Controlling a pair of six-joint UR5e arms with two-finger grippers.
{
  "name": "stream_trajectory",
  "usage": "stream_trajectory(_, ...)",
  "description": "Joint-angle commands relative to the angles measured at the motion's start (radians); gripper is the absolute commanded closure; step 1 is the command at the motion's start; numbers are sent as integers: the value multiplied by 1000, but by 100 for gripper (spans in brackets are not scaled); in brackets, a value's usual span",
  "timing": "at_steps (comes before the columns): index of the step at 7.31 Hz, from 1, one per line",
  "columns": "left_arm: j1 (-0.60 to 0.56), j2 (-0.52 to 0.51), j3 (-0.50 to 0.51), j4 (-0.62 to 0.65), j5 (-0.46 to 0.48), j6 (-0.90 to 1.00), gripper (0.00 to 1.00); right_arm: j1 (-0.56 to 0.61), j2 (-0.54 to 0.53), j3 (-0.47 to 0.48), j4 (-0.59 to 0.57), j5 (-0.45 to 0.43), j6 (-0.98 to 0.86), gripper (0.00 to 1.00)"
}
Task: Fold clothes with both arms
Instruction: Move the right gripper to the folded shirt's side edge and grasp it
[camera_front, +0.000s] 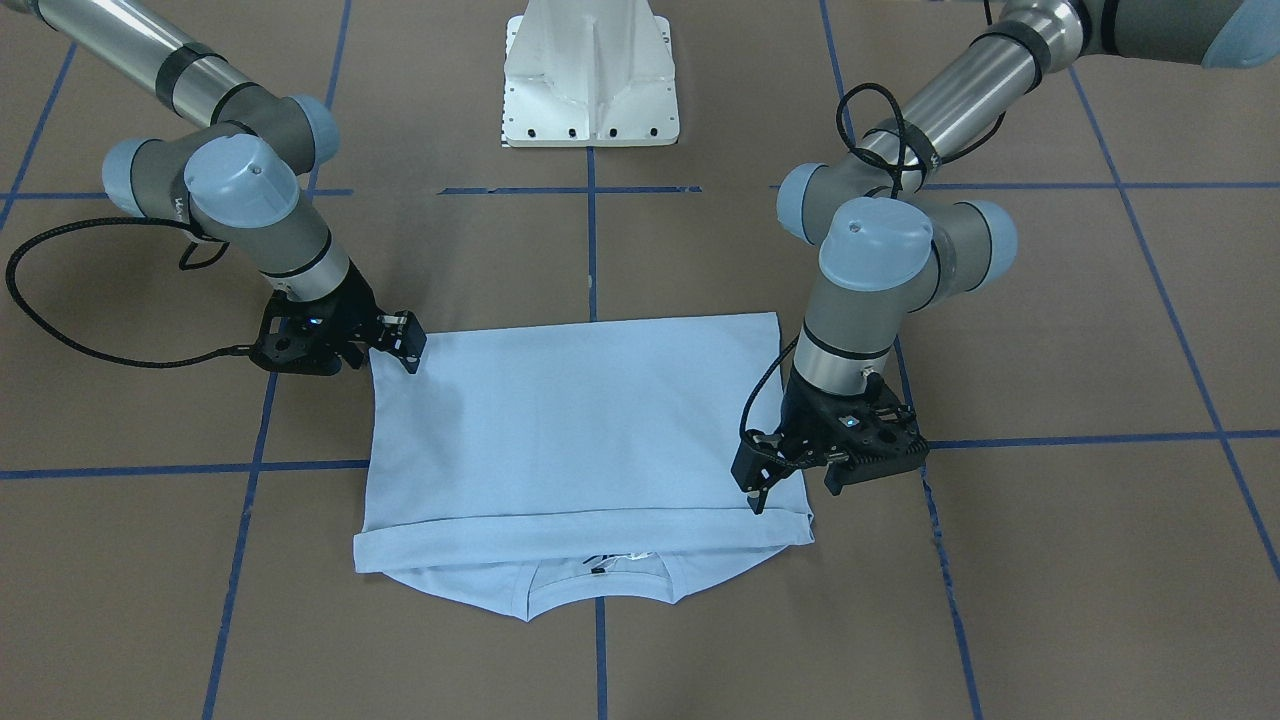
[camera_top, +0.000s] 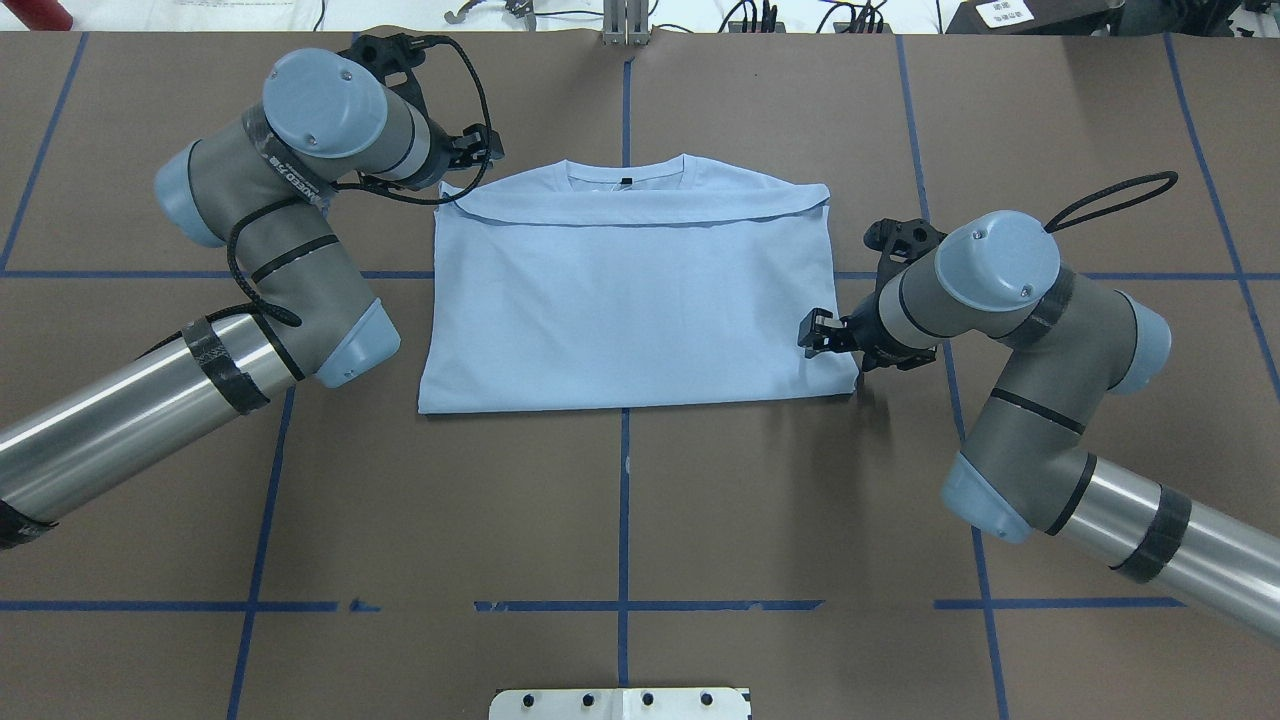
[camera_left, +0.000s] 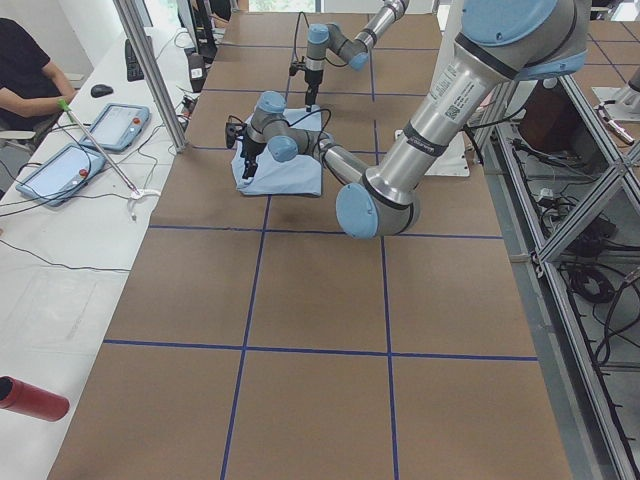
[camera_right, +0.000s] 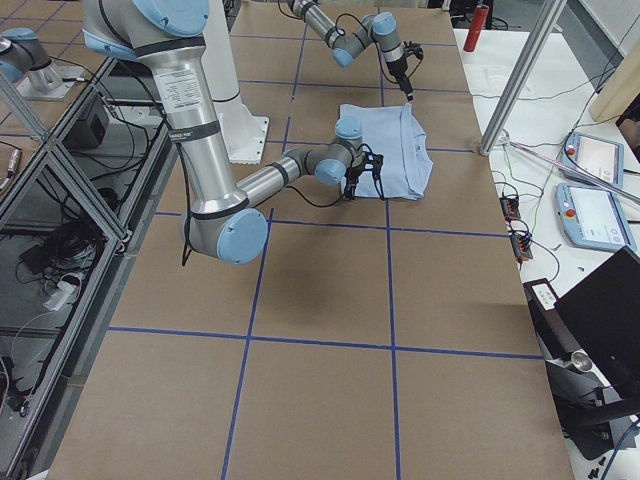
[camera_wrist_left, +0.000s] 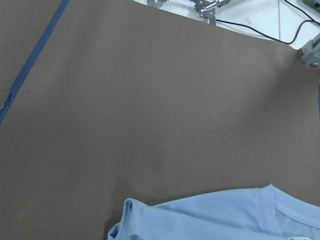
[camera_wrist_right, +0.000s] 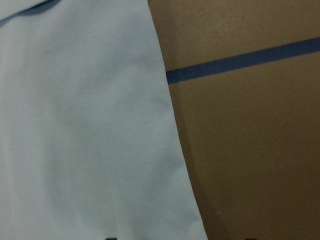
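Overhead: shirt (camera_top: 625, 310) lies half-folded at frame centre. Left gripper (camera_top: 475, 152) by its upper-left corner, finger state can't tell; right gripper (camera_top: 818, 333) at the right edge, fingers seemingly spread. You're likely staging the next fold

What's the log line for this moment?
T-shirt folded flat | left gripper at collar-end corner | right gripper at opposite side edge | grasp unclear

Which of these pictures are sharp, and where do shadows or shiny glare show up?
Front-facing view: sharp, with a soft shadow on the T-shirt beside the right gripper. Overhead view: bright sheen along the metal tube of the left arm. Right wrist view: very close, slightly soft. Side views: the T-shirt is small, with little detail.
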Motion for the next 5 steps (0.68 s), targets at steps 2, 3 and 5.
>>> stream_trajectory(2,0,-1,0,0,3,2,0,-11,-11,7,0,2,-2,100)
stream_trajectory(3,0,-1,0,0,3,2,0,-11,-39,48,0,19,-2,100)
stream_trajectory(5,0,-1,-2,2,3,2,0,-47,-171,192,-14,74,-2,100)
